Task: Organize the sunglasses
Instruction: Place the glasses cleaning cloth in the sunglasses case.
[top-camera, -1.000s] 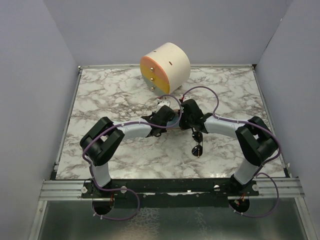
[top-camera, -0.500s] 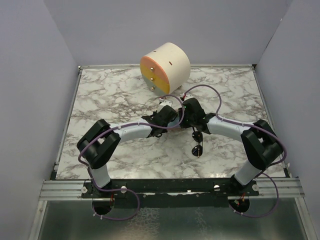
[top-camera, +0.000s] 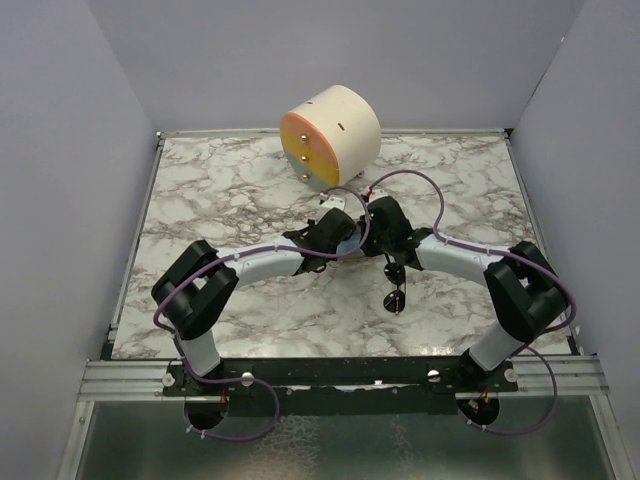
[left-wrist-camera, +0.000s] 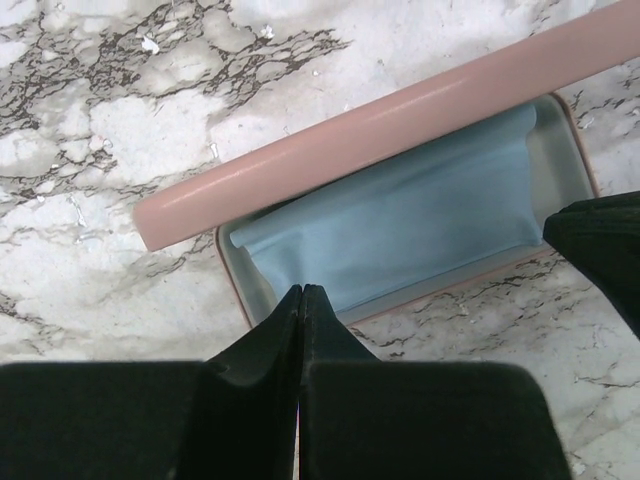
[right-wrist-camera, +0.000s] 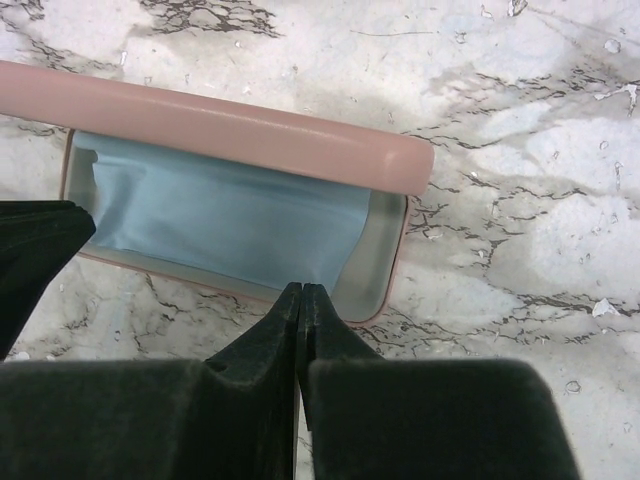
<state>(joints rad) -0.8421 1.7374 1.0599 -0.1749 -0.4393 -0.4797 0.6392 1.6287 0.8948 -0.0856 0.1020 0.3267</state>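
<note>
Black sunglasses (top-camera: 395, 295) outside pink case (left-wrist-camera: 380, 110) rim

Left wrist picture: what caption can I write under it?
Left hand, fingers shut, at the edge of the open pink case with a light blue cloth inside.

Even, diffuse overhead light, soft shadows under arms on the table (top-camera: 220, 200). Mild sheen on pink case lid (left-wrist-camera: 380, 120). Wrist views: marble sharp, near black tool bodies blurred.
</note>
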